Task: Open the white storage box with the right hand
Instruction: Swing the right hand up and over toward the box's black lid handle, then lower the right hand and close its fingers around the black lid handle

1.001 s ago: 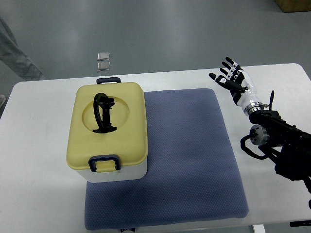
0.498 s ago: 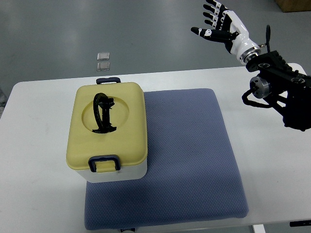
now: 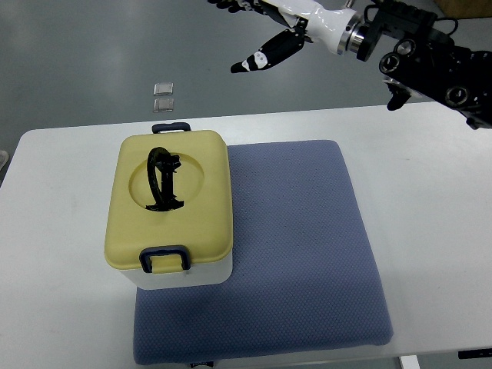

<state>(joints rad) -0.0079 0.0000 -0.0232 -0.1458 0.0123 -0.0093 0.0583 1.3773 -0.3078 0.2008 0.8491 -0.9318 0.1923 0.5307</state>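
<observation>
A white storage box (image 3: pixel 184 273) with a pale yellow lid (image 3: pixel 171 200) stands on the left part of a blue-grey mat (image 3: pixel 300 246). The lid is shut, with a black folding handle (image 3: pixel 161 178) lying in its round recess and dark blue latches at the front (image 3: pixel 164 257) and back (image 3: pixel 171 127). My right hand (image 3: pixel 265 31) is high up at the top edge, above and behind the box, fingers spread and holding nothing. Part of the hand is cut off by the frame. The left arm is out of view.
The mat lies on a white table (image 3: pixel 430 192). My right forearm (image 3: pixel 430 54) crosses the top right corner. Two small grey squares (image 3: pixel 164 95) lie on the floor beyond the table.
My right arm has swung up and to the left, from beside the mat's right edge to high behind the box. The box has not moved.
</observation>
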